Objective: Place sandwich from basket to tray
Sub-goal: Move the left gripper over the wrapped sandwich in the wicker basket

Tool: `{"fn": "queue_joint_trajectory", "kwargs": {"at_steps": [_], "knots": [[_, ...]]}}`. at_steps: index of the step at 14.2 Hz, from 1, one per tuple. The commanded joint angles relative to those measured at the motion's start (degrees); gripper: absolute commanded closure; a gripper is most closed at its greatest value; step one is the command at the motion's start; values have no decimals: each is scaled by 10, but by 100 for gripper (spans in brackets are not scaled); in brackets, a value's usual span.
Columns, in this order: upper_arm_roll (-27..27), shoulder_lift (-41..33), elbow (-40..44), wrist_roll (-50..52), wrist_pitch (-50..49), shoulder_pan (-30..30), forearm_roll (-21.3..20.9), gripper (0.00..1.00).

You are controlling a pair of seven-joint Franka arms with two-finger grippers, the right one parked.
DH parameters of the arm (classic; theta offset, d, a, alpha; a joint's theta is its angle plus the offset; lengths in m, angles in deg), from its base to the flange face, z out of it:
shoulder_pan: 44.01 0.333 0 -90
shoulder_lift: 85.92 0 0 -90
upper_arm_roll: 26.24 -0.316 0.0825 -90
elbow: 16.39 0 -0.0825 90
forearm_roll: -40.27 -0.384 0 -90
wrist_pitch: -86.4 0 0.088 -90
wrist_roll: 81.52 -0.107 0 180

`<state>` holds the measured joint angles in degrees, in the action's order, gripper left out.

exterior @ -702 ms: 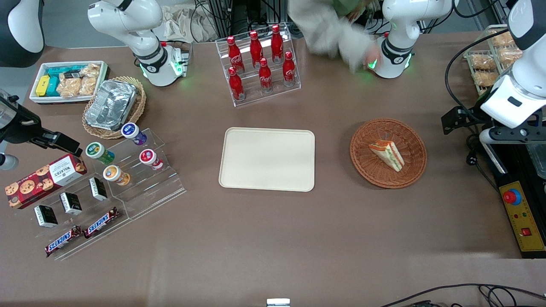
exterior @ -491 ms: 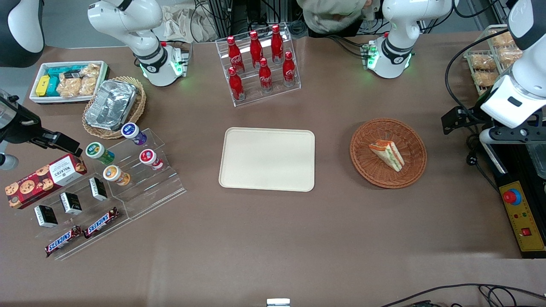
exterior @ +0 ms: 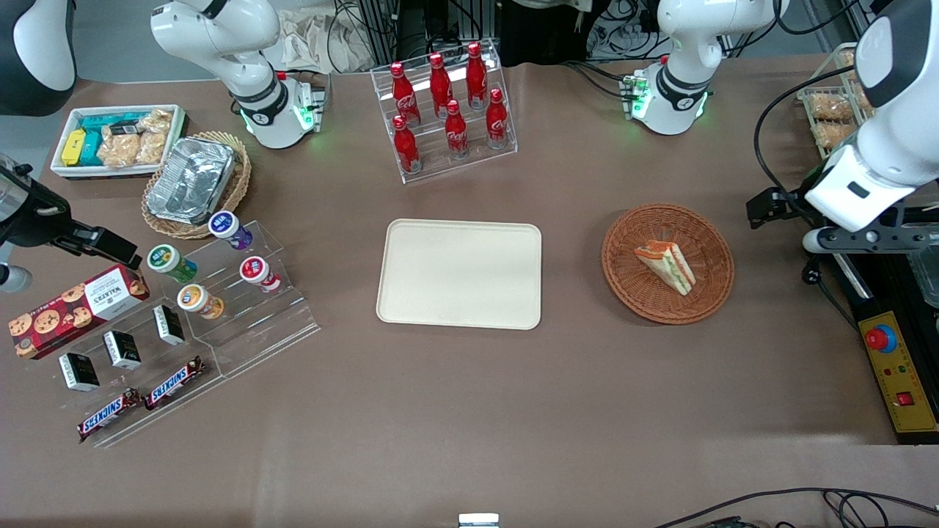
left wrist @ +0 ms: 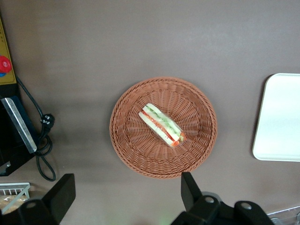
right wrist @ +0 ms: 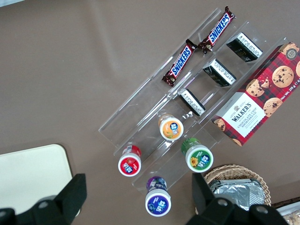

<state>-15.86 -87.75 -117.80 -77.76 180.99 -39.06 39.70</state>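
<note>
Nearby, sandwich (exterior: 666,266) lying in basket (exterior: 706,295), tray (exterior: 459,273) well apart on bare brown tabletop (exterior: 513,411), gripper (left wrist: 126,193) hovering above basket's edge, jaws apart, fingertips in view, bottle rack (exterior: 444,110) farther off.

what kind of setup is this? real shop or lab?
Most likely a lab mock-up of a snack counter. Clear racks hold red soda bottles and candy bars, and an emergency-stop box sits at the table edge. The open gripper hangs above the basket holding the sandwich.

Front view looks steeply down over the table; left wrist view shares its basket (exterior: 667,262) (left wrist: 163,127).
</note>
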Motion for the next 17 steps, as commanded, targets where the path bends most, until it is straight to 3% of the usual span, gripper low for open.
{"fn": "queue_joint_trajectory", "kwargs": {"at_steps": [1, 5, 8, 12, 17], "knots": [[3, -80, -128, 10, 86, 5, 4, 0], [4, -130, -261, 61, 204, 3, 9, 0], [7, -119, -282, 132, 235, -5, 43, 0], [9, -93, -322, 264, 309, -30, 44, 0], [10, -55, -322, 325, 308, -41, 46, 0]]}}
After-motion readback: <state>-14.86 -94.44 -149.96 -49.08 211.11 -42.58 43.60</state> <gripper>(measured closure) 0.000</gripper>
